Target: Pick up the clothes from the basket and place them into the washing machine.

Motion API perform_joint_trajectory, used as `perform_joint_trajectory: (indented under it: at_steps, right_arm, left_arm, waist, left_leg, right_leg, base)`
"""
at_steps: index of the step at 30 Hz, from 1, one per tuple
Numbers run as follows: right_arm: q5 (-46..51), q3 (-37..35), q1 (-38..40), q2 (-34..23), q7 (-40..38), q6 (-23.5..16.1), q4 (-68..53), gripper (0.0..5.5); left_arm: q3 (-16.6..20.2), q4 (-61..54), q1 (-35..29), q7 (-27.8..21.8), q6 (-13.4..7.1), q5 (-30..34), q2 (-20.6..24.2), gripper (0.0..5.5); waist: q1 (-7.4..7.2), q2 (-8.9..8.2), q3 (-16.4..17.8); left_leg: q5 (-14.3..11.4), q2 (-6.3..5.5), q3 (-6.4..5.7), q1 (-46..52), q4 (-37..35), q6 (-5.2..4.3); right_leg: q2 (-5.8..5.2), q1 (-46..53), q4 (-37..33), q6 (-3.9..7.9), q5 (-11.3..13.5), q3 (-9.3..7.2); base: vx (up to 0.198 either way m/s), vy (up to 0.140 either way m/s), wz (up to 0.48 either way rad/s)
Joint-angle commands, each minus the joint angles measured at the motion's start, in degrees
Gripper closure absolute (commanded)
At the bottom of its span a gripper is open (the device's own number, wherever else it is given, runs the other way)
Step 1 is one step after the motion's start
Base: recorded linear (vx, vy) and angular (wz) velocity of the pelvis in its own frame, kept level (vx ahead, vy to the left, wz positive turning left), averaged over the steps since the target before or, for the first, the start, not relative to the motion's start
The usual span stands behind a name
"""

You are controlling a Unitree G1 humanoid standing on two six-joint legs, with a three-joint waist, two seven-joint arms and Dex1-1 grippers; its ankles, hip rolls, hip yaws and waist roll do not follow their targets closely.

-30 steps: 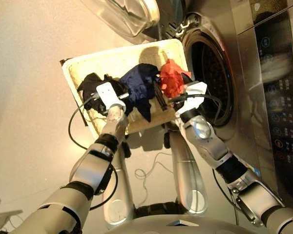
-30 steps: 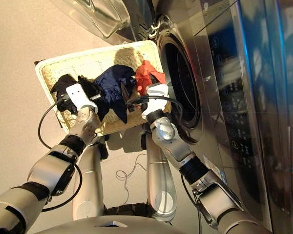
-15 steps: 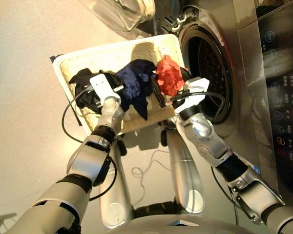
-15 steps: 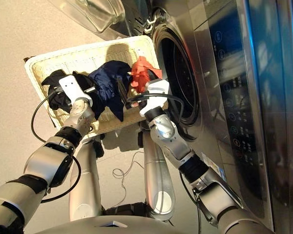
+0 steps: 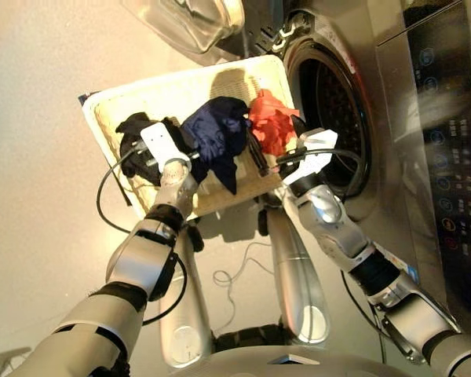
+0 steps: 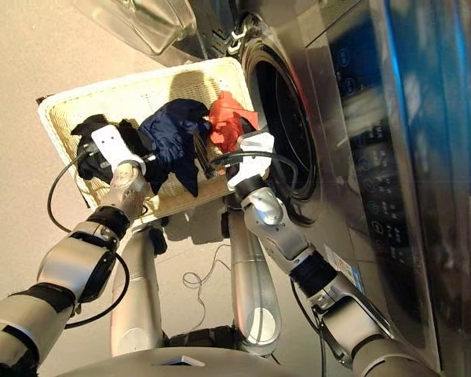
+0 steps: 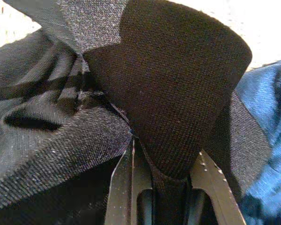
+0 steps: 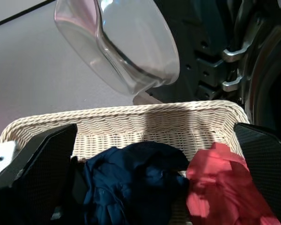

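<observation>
Basket (image 6: 63,118) w/ black (image 6: 90,145), navy (image 6: 173,133), red (image 6: 228,122) clothes beside washer (image 6: 330,118).

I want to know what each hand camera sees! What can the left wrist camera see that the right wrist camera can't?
Only the left wrist view shows the left gripper pinching a fold of the black garment. Only the right wrist view shows the coral red garment, the open glass door, the washing machine and the right gripper open and empty. Both show the navy blue garment and the basket.
</observation>
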Motion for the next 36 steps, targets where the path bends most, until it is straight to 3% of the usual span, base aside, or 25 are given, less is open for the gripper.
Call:
perform_joint_trajectory:
  at_steps: [1, 4, 6, 8, 9, 11, 13, 14, 15, 18, 26, 30, 36]
  right_arm:
    - [-1.6, -2.9, 0.2, -0.3, -1.0, -1.7, -3.1, 0.00]
    - [-2.0, -3.8, 0.8, -0.3, -1.3, -1.4, -2.8, 0.00]
    - [-1.7, -5.6, 2.6, -0.6, -1.8, -1.1, -2.4, 0.00]
    - [-2.4, -6.3, 3.1, -0.9, -2.0, -0.7, -2.0, 0.00]
    - [-4.0, -7.9, 3.9, -1.5, -2.3, 0.4, -0.9, 0.00]
    - [-4.0, -8.3, 3.8, -1.9, -1.8, 0.9, -0.1, 0.00]
    - [-5.7, -9.0, 3.2, -3.7, 0.5, 2.9, -0.1, 0.00]
    - [-5.7, -9.0, 3.2, -3.6, 0.5, 2.9, -0.1, 0.00]
    - [-8.6, -9.3, 2.6, -6.3, 2.7, 4.5, -1.5, 0.00]
    - [-8.8, -9.0, 1.1, -9.3, 6.0, 7.1, -4.3, 0.00]
    - [-13.8, -4.6, -6.5, -13.3, 13.5, 10.5, -12.8, 0.00]
    - [-16.4, -1.7, -11.9, -12.3, 14.5, 11.2, -11.6, 0.00]
    - [-20.2, 2.3, -21.1, -6.1, 13.2, 11.6, -5.4, 0.00]
  left_arm:
    - [-0.7, -7.4, 3.5, 1.5, -3.5, 5.1, -0.5, 5.50]
    - [-1.6, -13.5, 6.3, 1.6, -4.4, 7.5, 0.2, 5.50]
    - [-2.8, -24.3, 11.0, 1.6, -6.4, 9.5, 0.8, 5.50]
    - [-3.3, -28.0, 12.6, 1.7, -6.6, 11.5, 1.7, 5.50]
    - [-4.0, -36.3, 15.5, 0.4, -6.9, 16.1, 4.0, 5.50]
    - [-4.0, -40.1, 17.0, -0.9, -7.0, 16.9, 5.3, 5.50]
    - [-4.6, -50.3, 19.4, -6.2, -7.5, 17.6, 8.9, 5.50]
    - [-4.5, -50.4, 19.3, -6.2, -7.5, 17.6, 8.9, 5.50]
    - [-5.1, -56.5, 20.2, -10.3, -7.8, 17.6, 11.8, 5.50]
    - [-5.7, -63.7, 19.9, -16.7, -7.9, 13.2, 14.1, 5.50]
    - [-9.8, -74.0, 16.3, -26.2, -5.9, 7.0, 17.3, 5.50]
    - [-12.0, -76.5, 15.1, -28.7, -5.3, 4.1, 17.6, 5.50]
    - [-15.7, -77.6, 13.7, -31.3, -3.4, -0.8, 15.7, 5.50]
  waist:
    - [1.91, 0.59, -0.6]
    - [2.56, 0.82, -0.6]
    - [3.36, 1.66, -0.6]
    - [3.69, 1.90, -0.6]
    - [4.34, 2.44, -0.6]
    - [4.62, 2.61, -0.6]
    - [5.37, 2.99, -0.6]
    - [5.31, 2.92, -0.6]
    - [5.52, 3.30, -0.6]
    - [5.58, 3.52, -0.6]
    - [5.57, 4.00, -0.6]
    - [5.80, 4.24, -1.0]
    - [6.27, 4.98, -1.0]
  left_leg:
    - [-3.2, -0.60, -2.26, 1.7, 3.2, -1.24]
    - [-3.1, -0.85, -2.41, 3.2, 2.6, -1.05]
    - [-2.7, -1.71, -2.95, 5.7, 0.7, -0.86]
    - [-2.6, -2.03, -3.04, 6.7, 0.0, -0.81]
    - [-2.4, -2.39, -3.39, 8.2, -0.6, -0.77]
    - [-2.3, -2.61, -3.48, 8.8, -0.9, -0.61]
    - [-3.1, -2.40, -3.57, 10.1, -0.4, -0.39]
    - [-2.8, -2.48, -3.58, 10.0, -0.6, -0.36]
    - [-3.6, -2.40, -3.51, 10.3, 0.2, -0.28]
    - [-4.0, -2.38, -3.49, 10.8, 0.4, -0.26]
    - [-4.0, -2.06, -3.03, 12.0, 0.3, -0.41]
    - [-3.5, -2.06, -2.98, 12.0, -0.1, -0.38]
    - [-3.4, -1.92, -2.73, 12.1, 0.0, -0.35]
  right_leg:
    - [-3.23, 5.4, -3.2, 5.93, 1.2, 0.55]
    - [-3.35, 7.2, -3.7, 5.88, 1.1, 0.77]
    - [-3.95, 9.5, -4.7, 5.92, 1.0, 0.38]
    - [-4.18, 10.5, -5.1, 5.99, 1.0, 0.19]
    - [-4.61, 12.4, -5.7, 6.08, 0.8, -0.23]
    - [-4.70, 13.1, -6.0, 6.11, 1.0, -0.27]
    - [-4.76, 14.4, -5.5, 6.17, 0.5, -0.03]
    - [-4.82, 14.2, -5.7, 6.17, 0.7, -0.03]
    - [-4.76, 14.3, -5.0, 6.19, 0.1, 0.30]
    - [-4.79, 14.7, -5.0, 6.24, -0.1, 0.60]
    - [-4.46, 15.9, -6.0, 6.17, 0.0, 1.19]
    - [-4.43, 15.8, -6.4, 6.10, 0.4, 1.51]
    - [-4.36, 15.6, -6.0, 5.90, 0.3, 1.99]
  base:
    - [0.000, 0.000, 0.000]
    - [0.000, 0.000, 0.000]
    - [0.000, 0.000, 0.000]
    - [0.000, 0.000, 0.000]
    - [0.000, 0.000, 0.000]
    - [0.022, 0.006, 0.218]
    - [0.000, 0.000, 0.000]
    - [0.000, 0.000, 0.000]
    - [0.000, 0.000, 0.000]
    - [0.000, 0.000, 0.000]
    - [0.000, 0.000, 0.000]
    - [0.000, 0.000, 0.000]
    - [0.000, 0.000, 0.000]
